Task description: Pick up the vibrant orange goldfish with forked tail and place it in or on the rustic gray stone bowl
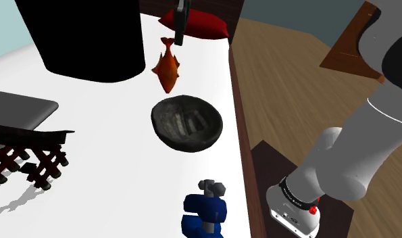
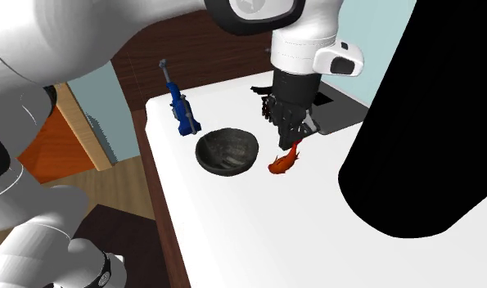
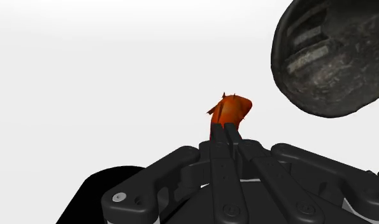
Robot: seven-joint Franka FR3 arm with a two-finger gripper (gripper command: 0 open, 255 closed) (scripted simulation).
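Hand (image 1: pixel 180 37) is pinched shut on the orange goldfish (image 1: pixel 167 66) by its tail, w/ the fish dangling head-down just beside the dark grey bowl (image 1: pixel 187 122). Tail tip is in view beside the fingers. Can't tell if it's clear of the white tabletop (image 1: pixel 111 155). Blue thing (image 1: pixel 205 211) is cut off at the shoulder view's edge.

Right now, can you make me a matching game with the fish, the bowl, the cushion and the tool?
Things:
1. goldfish
2. bowl
3. cushion
4. tool

Descriptions:
A. red
B. clasped by its tail in the gripper
C. dark grey and empty
D. blue

Pairs: 1-B, 2-C, 3-A, 4-D.
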